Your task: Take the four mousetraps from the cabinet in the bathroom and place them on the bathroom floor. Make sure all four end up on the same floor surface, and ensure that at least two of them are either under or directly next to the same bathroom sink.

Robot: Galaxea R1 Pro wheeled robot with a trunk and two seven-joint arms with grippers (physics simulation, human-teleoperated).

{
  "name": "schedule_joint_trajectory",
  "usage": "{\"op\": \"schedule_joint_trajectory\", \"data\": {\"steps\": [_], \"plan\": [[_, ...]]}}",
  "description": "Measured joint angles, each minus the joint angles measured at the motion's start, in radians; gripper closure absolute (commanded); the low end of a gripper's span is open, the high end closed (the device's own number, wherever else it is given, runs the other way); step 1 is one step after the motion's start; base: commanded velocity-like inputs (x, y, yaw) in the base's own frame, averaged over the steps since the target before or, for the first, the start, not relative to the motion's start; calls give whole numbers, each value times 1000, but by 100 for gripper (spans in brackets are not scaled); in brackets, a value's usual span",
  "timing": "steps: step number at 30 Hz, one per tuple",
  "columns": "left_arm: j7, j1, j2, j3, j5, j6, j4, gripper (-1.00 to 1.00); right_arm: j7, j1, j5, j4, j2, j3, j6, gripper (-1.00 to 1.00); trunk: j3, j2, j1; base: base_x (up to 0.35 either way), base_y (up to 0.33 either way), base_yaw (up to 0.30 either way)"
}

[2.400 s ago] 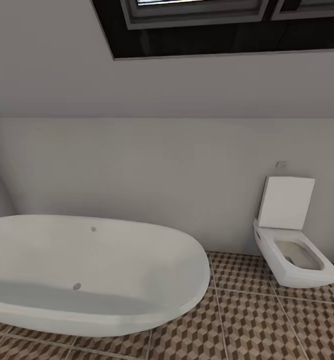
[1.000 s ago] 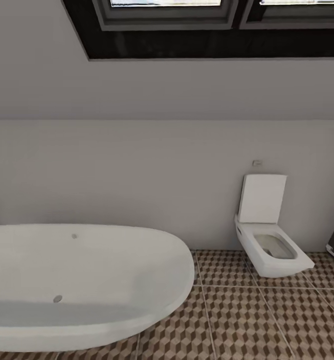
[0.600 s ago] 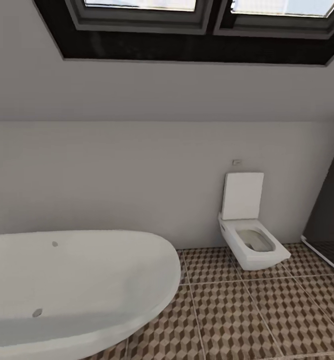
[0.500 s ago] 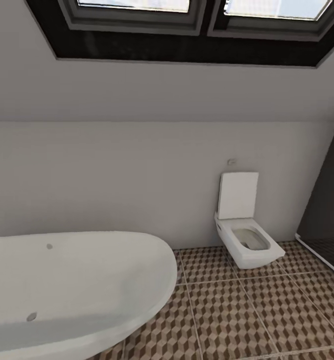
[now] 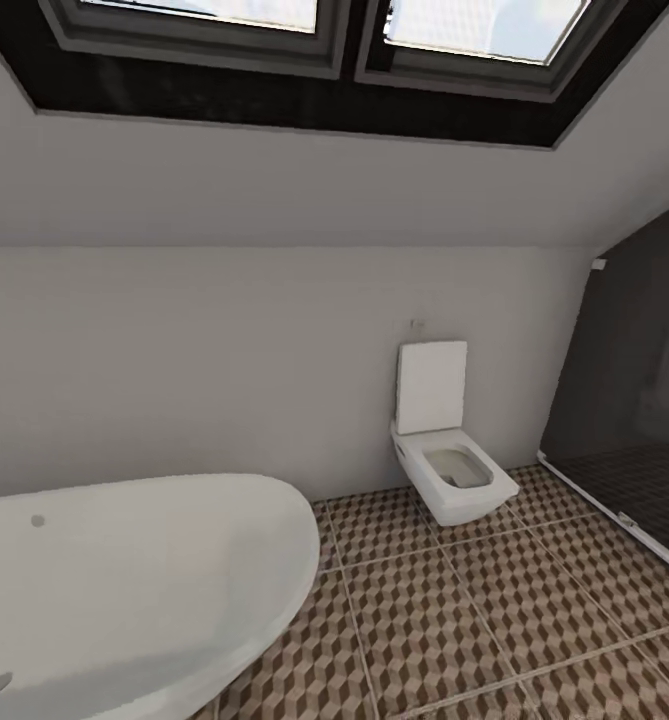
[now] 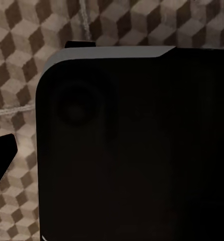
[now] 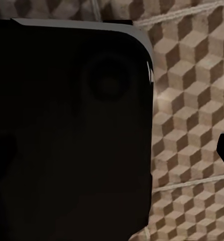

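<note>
Mousetraps and cabinet are lying out of sight; jaws' state cannot be told.
Wrist cameras are facing a dark body above the floor (image 5: 534,600); bathtub (image 5: 124,590) and toilet (image 5: 452,470) are standing ahead. Traps are likely light, stiff; pinch board edges.

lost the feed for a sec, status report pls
Grippers: state can't be told; the wrist cameras look down past dark robot body onto bathroom floor. Head view: bathtub, toilet, skylight. Nothing blocking.
</note>
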Motion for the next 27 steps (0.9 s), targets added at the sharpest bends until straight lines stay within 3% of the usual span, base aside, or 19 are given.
{"op": "schedule_joint_trajectory", "data": {"steps": [27], "plan": [[1, 0, 0, 0, 0, 0, 0, -100, 0, 0, -1, 0, 0, -1, 0, -100, 14, 0, 0, 0, 0, -274]]}}
